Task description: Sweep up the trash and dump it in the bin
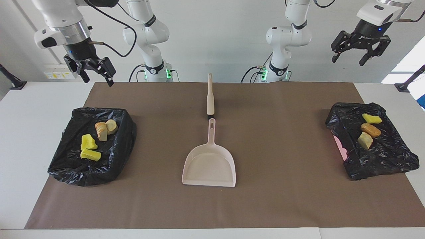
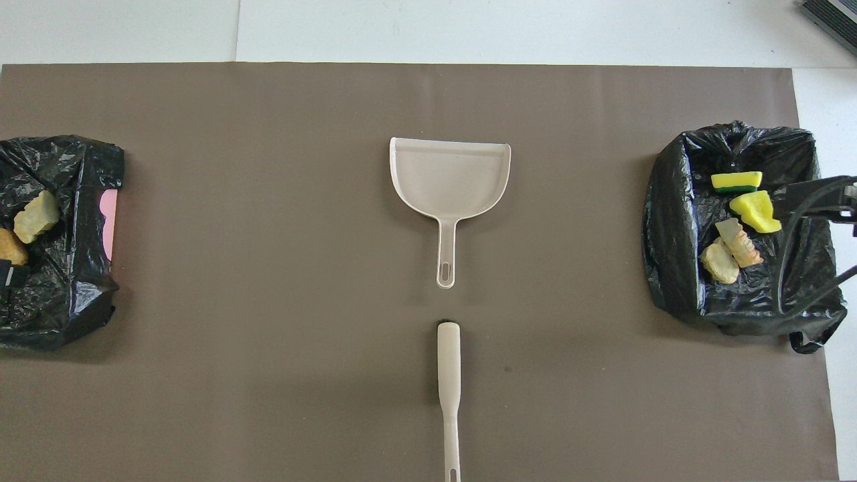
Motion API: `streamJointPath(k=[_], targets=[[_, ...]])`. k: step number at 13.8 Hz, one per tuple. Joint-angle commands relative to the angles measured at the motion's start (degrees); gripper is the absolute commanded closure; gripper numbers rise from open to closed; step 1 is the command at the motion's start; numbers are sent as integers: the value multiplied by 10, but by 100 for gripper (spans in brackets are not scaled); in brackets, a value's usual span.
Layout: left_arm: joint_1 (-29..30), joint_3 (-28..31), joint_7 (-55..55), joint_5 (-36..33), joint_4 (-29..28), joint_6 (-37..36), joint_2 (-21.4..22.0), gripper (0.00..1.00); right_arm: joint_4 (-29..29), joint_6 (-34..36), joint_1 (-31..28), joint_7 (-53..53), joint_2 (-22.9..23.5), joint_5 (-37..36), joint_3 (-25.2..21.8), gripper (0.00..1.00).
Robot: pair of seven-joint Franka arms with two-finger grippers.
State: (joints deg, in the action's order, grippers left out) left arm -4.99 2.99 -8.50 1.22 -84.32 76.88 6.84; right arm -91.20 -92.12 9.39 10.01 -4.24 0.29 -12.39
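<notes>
Both arms hang raised, left claw and right claw open, empty. Brush and dustpan lie untouched mid-bench. All the trash sits in two lined bins at the bench's ends. The task looks finished; no move needed.

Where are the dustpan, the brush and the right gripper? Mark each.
dustpan [image 1: 209, 166], facing view, on the flat of its pan.
brush [image 1: 210, 101], facing view, on its handle's thick part.
right gripper [image 1: 96, 78], facing view, midway between its open fingertips.
</notes>
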Motion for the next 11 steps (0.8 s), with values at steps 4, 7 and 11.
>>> streamJointPath(k=[4, 7, 11], targets=[[-4, -2, 10, -25, -21, 13, 15, 0, 2, 30, -2, -39, -8, -3, -1, 0], [-4, -2, 13, -25, -21, 13, 15, 0, 2, 23, -1, -125, -7, -11, 0, 0], [-4, -2, 14, -25, -21, 13, 15, 0, 0, 22, -2, -133, -7, -20, 0, 0]])
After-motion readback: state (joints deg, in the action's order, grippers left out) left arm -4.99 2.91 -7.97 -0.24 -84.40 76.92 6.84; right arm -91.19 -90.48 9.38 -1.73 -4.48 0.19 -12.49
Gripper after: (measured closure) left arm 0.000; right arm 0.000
